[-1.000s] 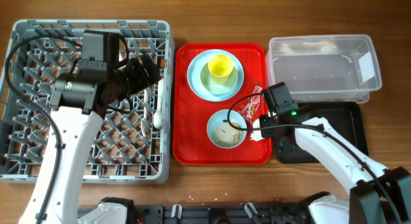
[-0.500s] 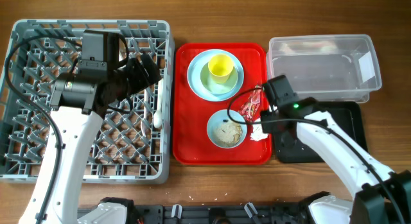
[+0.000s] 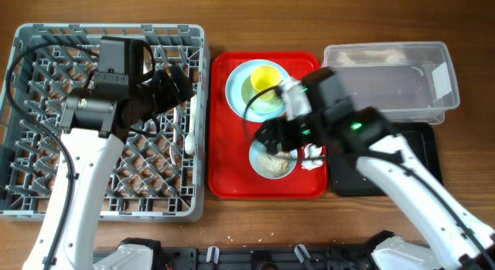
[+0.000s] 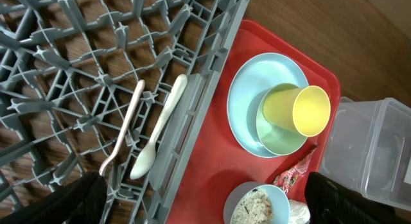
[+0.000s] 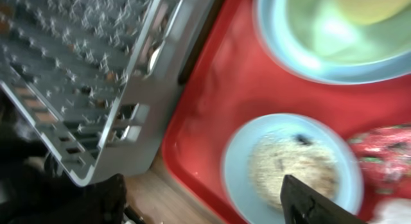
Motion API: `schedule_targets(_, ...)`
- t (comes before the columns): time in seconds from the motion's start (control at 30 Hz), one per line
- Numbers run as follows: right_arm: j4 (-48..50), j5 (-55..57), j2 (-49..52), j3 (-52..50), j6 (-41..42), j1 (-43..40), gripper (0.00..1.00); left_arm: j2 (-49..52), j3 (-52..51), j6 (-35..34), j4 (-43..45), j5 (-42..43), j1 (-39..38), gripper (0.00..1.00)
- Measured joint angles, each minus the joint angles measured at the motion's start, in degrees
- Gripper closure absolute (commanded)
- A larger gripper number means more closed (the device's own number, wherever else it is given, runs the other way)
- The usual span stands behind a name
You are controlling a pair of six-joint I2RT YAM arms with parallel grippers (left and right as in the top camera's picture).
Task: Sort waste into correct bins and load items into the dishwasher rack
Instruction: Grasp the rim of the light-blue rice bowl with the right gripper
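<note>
A wooden tabletop carries everything; the dishwasher rack fills its left edge, a red tray sits at the middle, and the clear tub is set toward the far right corner with the black tray just nearer. The fork and spoon are seen lying in the rack by its right wall. On the red tray the yellow cup rests in the pale green bowl on the light blue plate; nearer lies the small light blue bowl, holding the food scraps, with the snack wrapper and tissue beside it. The left end effector hangs over the rack, fingers apart and empty; the right end effector, blurred, is held above the small bowl, fingers spread wide, nothing gripped. The bowl is judged stiff, smooth and light, its scraps loose and easily spilled; a pinch across the rim, kept level, would be best. The wrapper is thin and crinkly, the tissue soft; each should be pinched at its bunched middle.
</note>
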Motion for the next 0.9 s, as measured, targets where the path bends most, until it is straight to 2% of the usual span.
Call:
schedule_targets(0.03,0.46,1.95,1.03,-0.04,1.36,2.78,0.2,0.0,0.0,0.0,0.0,0.0,0.0,0.0)
schedule_targets(0.13,1.68,9.33,5.33,-0.17,4.26,10.71,0.32,0.0,0.0,0.0,0.0,-0.02,0.0,0.0)
schedule_targets(0.23,2.27,16.48,9.7,-0.2,5.53,15.85,0.47,0.0,0.0,0.0,0.0,0.0,0.0,0.0)
schedule_targets(0.3,2.27,20.52,12.5,-0.22,5.97,17.75,0.51,0.0,0.0,0.0,-0.02,0.0,0.0,0.0)
schedule_targets(0.4,2.29,23.41,15.93,-0.26,6.23,18.27,0.61,0.0,0.0,0.0,0.0,-0.02,0.0,0.0)
schedule_targets(0.5,2.25,24.59,19.43,-0.26,6.36,18.25,0.64,0.0,0.0,0.0,0.0,0.0,0.0,0.0)
schedule_targets(0.63,2.16,24.02,22.03,-0.26,6.49,18.25,0.85,0.0,0.0,0.0,0.0,0.0,0.0,0.0)
schedule_targets(0.77,1.46,23.56,22.14,-0.28,6.45,18.25,0.96,0.0,0.0,0.0,0.0,-0.02,0.0,0.0)
schedule_targets(0.9,0.94,23.47,22.1,-0.24,6.21,18.25,0.96,0.0,0.0,0.0,0.0,0.0,0.0,0.0)
